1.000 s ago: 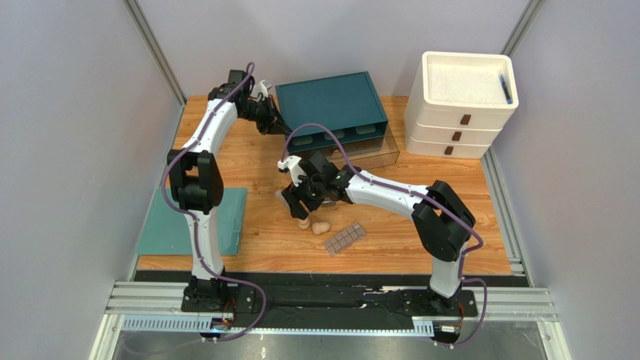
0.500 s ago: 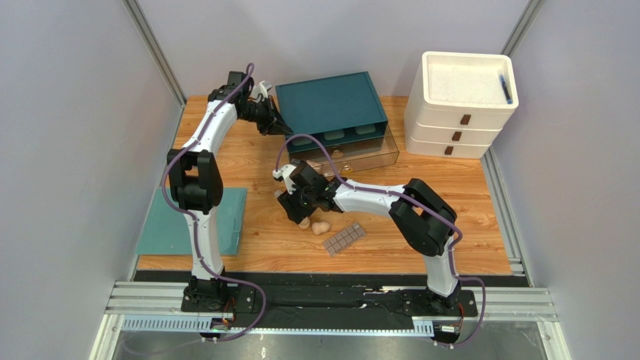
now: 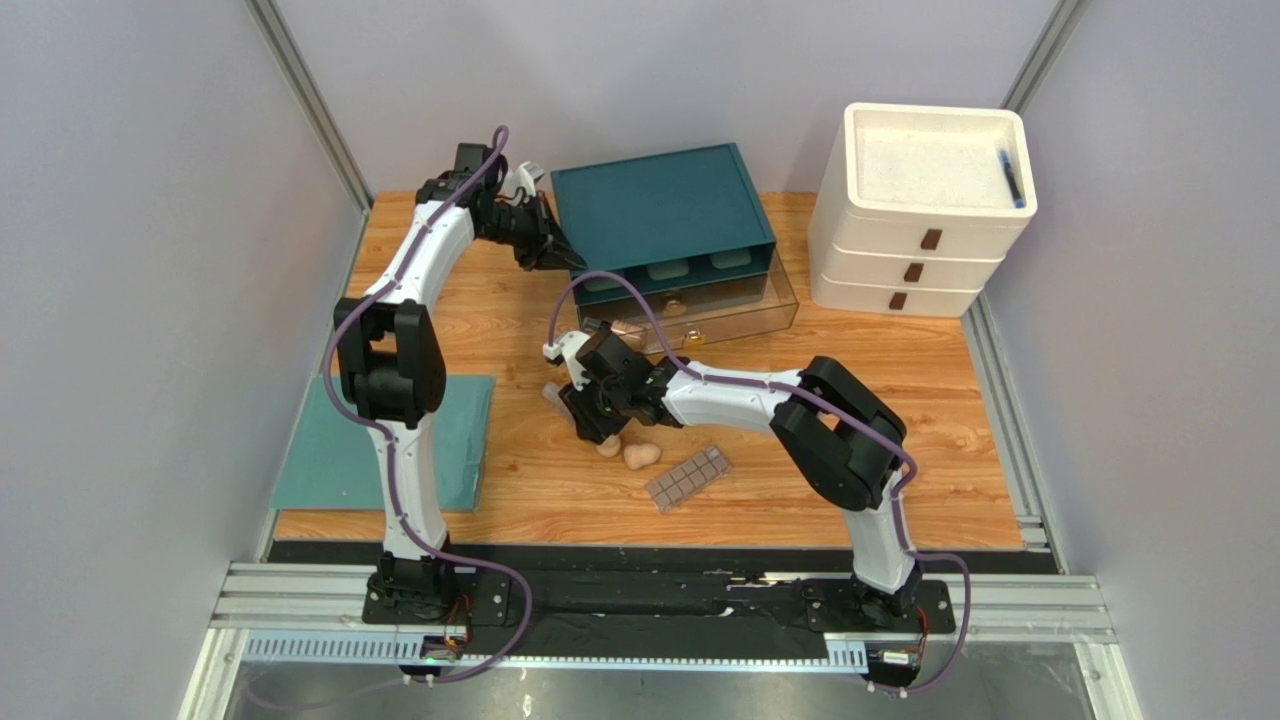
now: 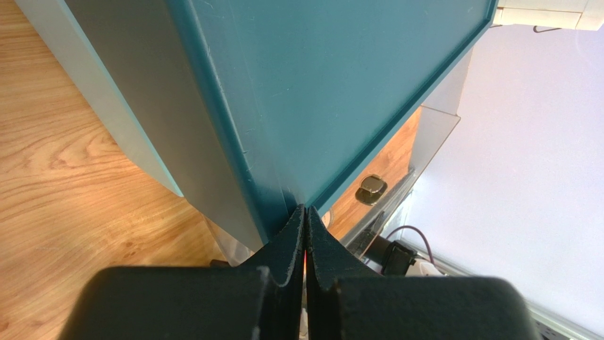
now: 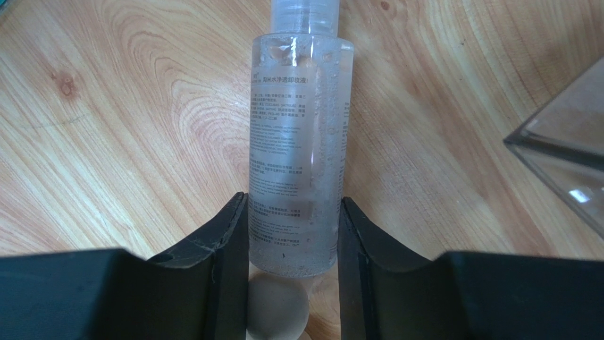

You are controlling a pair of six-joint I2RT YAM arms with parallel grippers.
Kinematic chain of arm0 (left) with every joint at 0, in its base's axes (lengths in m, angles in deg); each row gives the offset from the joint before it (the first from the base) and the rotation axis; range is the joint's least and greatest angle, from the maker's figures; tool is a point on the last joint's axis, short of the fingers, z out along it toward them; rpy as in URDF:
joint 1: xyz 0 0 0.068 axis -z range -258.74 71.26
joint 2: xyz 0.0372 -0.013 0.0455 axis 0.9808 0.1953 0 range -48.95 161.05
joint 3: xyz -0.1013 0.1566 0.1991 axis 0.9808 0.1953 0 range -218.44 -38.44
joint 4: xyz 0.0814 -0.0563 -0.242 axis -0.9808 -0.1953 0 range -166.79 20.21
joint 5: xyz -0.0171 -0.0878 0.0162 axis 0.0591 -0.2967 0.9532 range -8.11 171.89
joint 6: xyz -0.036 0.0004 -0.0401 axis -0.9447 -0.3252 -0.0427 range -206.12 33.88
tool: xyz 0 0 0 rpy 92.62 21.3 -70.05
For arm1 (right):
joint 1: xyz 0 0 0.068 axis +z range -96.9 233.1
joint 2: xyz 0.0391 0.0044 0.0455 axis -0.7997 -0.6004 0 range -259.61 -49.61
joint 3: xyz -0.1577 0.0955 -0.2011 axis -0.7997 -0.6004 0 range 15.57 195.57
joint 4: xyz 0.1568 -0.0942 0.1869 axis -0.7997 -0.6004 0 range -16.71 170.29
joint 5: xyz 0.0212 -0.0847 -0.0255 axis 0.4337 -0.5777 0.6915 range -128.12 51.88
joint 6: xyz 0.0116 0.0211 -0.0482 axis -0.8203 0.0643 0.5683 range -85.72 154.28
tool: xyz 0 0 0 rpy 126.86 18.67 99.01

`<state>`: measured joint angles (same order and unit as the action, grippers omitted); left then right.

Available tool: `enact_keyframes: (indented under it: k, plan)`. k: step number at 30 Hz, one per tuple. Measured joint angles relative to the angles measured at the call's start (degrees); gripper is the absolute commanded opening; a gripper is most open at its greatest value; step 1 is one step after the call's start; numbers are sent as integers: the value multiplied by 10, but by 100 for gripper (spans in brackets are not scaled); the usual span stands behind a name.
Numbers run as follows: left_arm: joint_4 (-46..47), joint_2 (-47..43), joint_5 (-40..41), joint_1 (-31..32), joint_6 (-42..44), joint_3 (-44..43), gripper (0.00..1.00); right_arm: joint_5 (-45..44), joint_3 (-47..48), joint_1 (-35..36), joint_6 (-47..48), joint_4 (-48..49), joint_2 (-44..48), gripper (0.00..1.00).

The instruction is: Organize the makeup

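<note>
A clear cylindrical bottle (image 5: 298, 142) lies on the wooden table with my right gripper (image 5: 294, 202) shut on its lower body, one finger against each side. In the top view that gripper (image 3: 589, 413) covers most of the bottle. One beige sponge (image 5: 276, 304) sits just in front of the bottle's base, between the fingers. Both sponges (image 3: 609, 444) (image 3: 643, 455) and the brown palette (image 3: 688, 479) lie near the front of the table. My left gripper (image 4: 305, 212) is shut, empty, its tips at the teal box's (image 4: 319, 85) lower corner. A small capped tube (image 4: 372, 188) rests in the clear drawer (image 3: 751, 308).
The teal box (image 3: 661, 203) stands at the back centre with the clear drawer pulled out in front. A white three-drawer unit (image 3: 917, 210) at the back right carries a blue pen (image 3: 1011, 176) on top. A teal mat (image 3: 391, 443) lies at the left.
My right gripper has moved a little left and down over the bottle and narrowed its jaws onto it. The left arm has stayed put.
</note>
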<state>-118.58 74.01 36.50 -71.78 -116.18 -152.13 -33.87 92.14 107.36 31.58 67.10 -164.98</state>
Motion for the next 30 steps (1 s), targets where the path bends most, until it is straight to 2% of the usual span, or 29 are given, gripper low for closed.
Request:
enact_keyframes:
  k: [9,13,21,25,30]
  plan:
    - [-3,0,0,0,8,-1,0,-3,35,3,17,-46,46,1]
    - [-3,0,0,0,9,-1,0,-7,83,4,28,-69,79,0]
    - [-3,0,0,0,10,-1,0,-106,103,1,75,-70,189,0]
    - [-3,0,0,0,10,-1,0,-157,93,-28,105,-50,218,1]
    - [-3,0,0,0,10,-1,0,-200,85,-99,127,-40,205,1]
